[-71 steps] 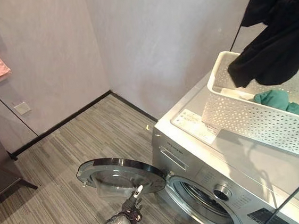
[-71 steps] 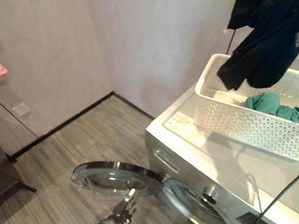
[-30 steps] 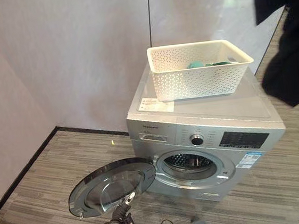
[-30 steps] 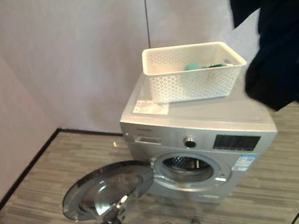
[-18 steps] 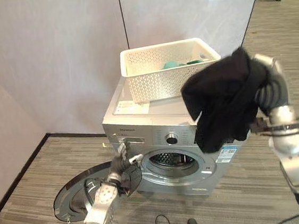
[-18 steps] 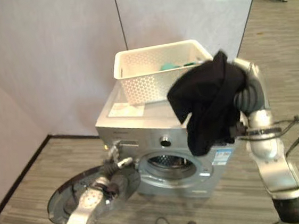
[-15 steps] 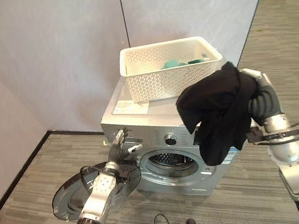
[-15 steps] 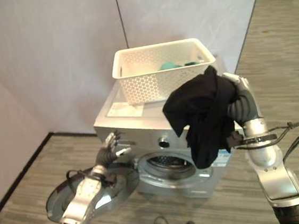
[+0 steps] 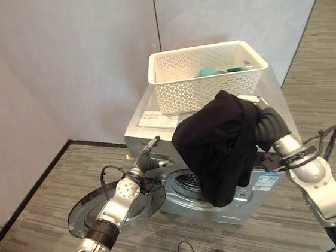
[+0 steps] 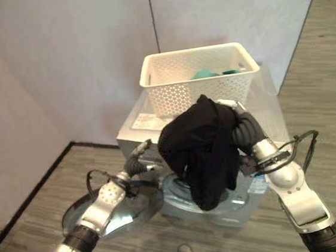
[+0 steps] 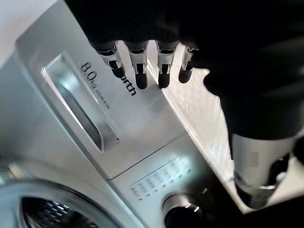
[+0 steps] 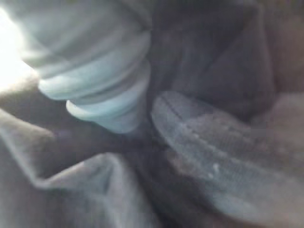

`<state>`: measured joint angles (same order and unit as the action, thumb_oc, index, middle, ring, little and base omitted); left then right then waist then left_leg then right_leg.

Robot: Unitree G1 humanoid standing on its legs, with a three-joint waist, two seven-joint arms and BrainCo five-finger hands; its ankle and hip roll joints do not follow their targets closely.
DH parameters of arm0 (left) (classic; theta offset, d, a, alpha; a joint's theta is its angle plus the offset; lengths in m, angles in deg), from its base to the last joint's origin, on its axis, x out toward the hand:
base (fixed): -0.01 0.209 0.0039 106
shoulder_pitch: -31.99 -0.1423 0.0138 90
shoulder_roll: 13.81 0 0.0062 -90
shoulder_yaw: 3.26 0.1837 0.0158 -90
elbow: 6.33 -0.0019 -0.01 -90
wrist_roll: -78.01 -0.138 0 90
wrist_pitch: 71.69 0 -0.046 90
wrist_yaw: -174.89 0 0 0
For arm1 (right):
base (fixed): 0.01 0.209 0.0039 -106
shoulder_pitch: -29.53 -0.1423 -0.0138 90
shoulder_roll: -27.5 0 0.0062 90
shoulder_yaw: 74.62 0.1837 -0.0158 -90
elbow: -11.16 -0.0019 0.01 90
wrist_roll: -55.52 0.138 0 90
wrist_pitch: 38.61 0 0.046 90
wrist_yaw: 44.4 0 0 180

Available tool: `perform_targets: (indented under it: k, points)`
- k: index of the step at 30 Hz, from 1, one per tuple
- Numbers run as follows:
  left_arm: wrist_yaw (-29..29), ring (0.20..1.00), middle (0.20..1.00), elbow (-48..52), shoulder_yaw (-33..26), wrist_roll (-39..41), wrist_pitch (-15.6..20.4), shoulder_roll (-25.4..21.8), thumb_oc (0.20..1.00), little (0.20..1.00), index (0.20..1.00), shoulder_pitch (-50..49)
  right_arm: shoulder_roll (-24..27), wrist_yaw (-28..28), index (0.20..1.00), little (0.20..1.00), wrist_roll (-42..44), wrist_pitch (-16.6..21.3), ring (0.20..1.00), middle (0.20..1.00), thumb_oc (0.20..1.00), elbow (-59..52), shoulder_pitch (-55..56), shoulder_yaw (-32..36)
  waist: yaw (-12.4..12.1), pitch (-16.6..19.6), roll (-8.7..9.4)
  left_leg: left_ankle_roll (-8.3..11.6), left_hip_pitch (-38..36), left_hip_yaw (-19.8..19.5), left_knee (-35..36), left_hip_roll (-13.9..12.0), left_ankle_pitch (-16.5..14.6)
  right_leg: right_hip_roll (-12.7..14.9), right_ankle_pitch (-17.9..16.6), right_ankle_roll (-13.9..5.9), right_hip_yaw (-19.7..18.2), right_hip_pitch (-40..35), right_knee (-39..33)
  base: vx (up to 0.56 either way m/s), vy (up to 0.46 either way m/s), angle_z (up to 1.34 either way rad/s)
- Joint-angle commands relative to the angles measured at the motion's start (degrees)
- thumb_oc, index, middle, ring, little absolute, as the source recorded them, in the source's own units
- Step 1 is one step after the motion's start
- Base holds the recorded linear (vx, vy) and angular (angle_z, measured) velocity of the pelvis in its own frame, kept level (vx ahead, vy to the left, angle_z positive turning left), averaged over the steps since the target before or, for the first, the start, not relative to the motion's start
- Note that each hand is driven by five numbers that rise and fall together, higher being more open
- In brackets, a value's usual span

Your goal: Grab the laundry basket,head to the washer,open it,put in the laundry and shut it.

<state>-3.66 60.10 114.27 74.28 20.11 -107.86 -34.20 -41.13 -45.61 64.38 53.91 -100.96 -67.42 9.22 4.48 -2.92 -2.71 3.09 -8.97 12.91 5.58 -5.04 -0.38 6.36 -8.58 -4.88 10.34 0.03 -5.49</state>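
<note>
The washer door [image 9: 90, 211] is lying swung open at the left. The left hand [image 9: 149, 159] is hovering with fingers [image 11: 141, 71] straight before the washer [image 9: 151, 140]. The black garment [image 9: 218, 145] is hanging in front of the washer's opening, gripped by the right hand [image 10: 229, 108]. The white laundry basket [image 9: 171, 95] is sitting on top of the washer, holding green laundry [image 9: 205, 72].

Pale walls [image 9: 58, 53], grey striped floor [image 9: 37, 200]
</note>
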Motion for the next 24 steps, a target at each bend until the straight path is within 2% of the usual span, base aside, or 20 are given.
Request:
perform_targets:
  k: [1, 4, 5, 10, 13, 20, 24]
  points:
    - [-2.45, 1.000, 1.000, -4.75, 5.12, -2.53, -0.43, 1.43, 1.000, 1.000, 1.000, 4.67, -0.50, 1.16, 0.200, 0.200, 2.34, 3.46, 0.200, 0.200, 0.200, -2.76, -6.04, 2.60, 1.32, 0.10, 2.18, -2.65, 0.56, -0.68, -0.76, 1.42, -5.43, 2.07, 10.45, -2.10, 1.04, -3.15, 5.07, -0.03, -0.004, -0.01]
    - [-5.22, 1.000, 1.000, -3.84, 8.28, 1.14, -0.79, 3.79, 1.000, 1.000, 1.000, 7.40, -1.88, 1.91, 0.200, 0.200, 2.09, 2.62, 0.200, 0.200, 0.200, -1.82, -6.83, 1.91, 1.46, -0.03, 1.88, -2.59, 0.99, -1.66, -0.58, 1.49, -5.22, 2.24, 10.86, -1.84, 1.94, -3.39, 5.42, -0.04, -0.004, 0.14]
    - [-6.50, 1.000, 1.000, -3.14, 11.05, 6.45, -0.33, 6.23, 1.000, 1.000, 1.000, 10.66, -4.04, 3.79, 0.200, 0.200, 2.48, 2.20, 0.200, 0.200, 0.200, 1.00, -8.32, 0.20, 1.47, -0.07, 1.68, -2.33, 1.50, -2.53, -0.58, 1.71, -4.94, 2.42, 10.98, -1.65, 3.05, -3.66, 5.47, -0.04, -0.004, 0.26]
    - [-5.29, 1.000, 1.000, -2.44, 12.70, 12.29, 1.75, 8.06, 1.000, 1.000, 1.000, 13.66, -6.19, 5.13, 0.200, 0.200, 3.41, 2.59, 0.200, 0.200, 0.200, 3.69, -10.68, -2.65, 1.63, -0.07, 1.55, -2.09, 1.99, -3.38, -0.58, 1.81, -4.65, 2.58, 10.99, -1.54, 4.17, -3.93, 5.20, -0.01, -0.004, 0.22]
    - [-5.16, 1.000, 1.000, -4.61, 13.24, 20.03, 1.05, 11.45, 1.000, 1.000, 1.000, 12.90, -8.33, 6.10, 0.200, 0.200, 3.79, 2.40, 0.200, 0.200, 0.200, 5.95, -12.68, -5.45, 1.70, 0.05, 1.47, -2.04, 2.07, -3.53, -0.58, 1.90, -4.64, 2.69, 10.84, -1.44, 4.52, -4.16, 4.95, 0.00, -0.006, 0.10]
    - [-6.46, 1.000, 1.000, -5.36, 16.17, 20.58, 0.35, 13.64, 1.000, 1.000, 1.000, 13.60, -9.95, 8.12, 0.200, 0.200, 2.70, 1.34, 0.200, 0.200, 0.200, 10.80, -16.28, -6.87, 1.60, 0.34, 1.14, -2.10, 1.85, -3.57, -0.58, 2.00, -4.81, 2.63, 10.74, -1.36, 4.49, -4.59, 4.45, 0.00, -0.001, 0.04]
    - [-7.21, 1.000, 1.000, -3.66, 17.27, 19.01, 1.52, 12.56, 1.000, 1.000, 1.000, 14.89, -10.69, 9.26, 0.200, 0.200, 2.72, 1.64, 0.200, 0.200, 0.200, 14.51, -19.12, -7.60, 1.21, 0.42, 1.16, -1.98, 1.74, -3.61, -0.58, 1.85, -4.87, 2.40, 10.77, -1.32, 4.39, -4.85, 4.14, 0.00, 0.000, 0.00]
